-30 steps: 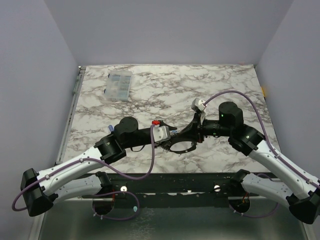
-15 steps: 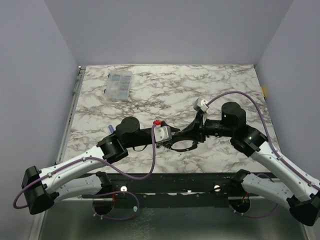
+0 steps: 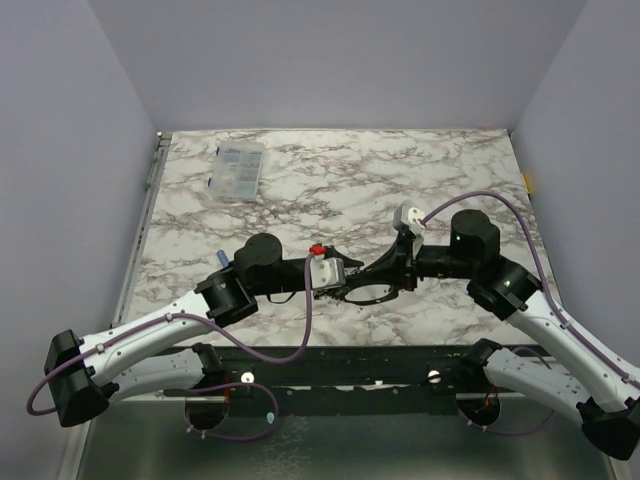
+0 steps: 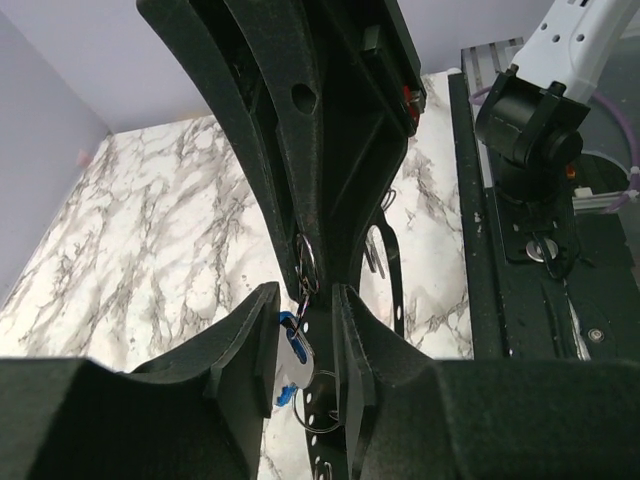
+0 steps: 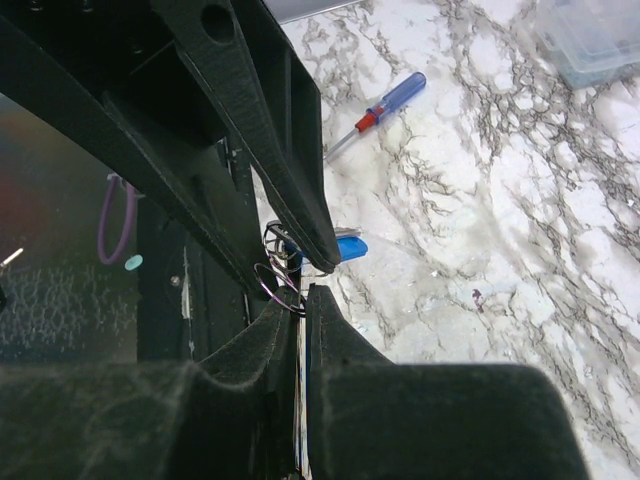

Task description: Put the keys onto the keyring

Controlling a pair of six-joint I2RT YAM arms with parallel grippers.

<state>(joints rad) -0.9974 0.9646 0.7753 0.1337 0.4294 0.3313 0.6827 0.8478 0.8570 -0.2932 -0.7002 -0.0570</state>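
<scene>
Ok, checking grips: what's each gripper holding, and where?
Left gripper: nothing, its fingers are open around the blue-headed key. Right gripper: keyring, at its metal-ring end.

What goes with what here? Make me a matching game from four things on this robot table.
Things:
1. clear plastic box
2. screwdriver
3. blue-headed key
4. right gripper

Descriptions:
A. sits between the fingers of the left gripper
B. lies flat on the marble, blue handle
C. stands at the far left of the table
D. jaws nearly together, pinching the keyring

Pairs: 1-C, 2-B, 3-A, 4-D
</scene>
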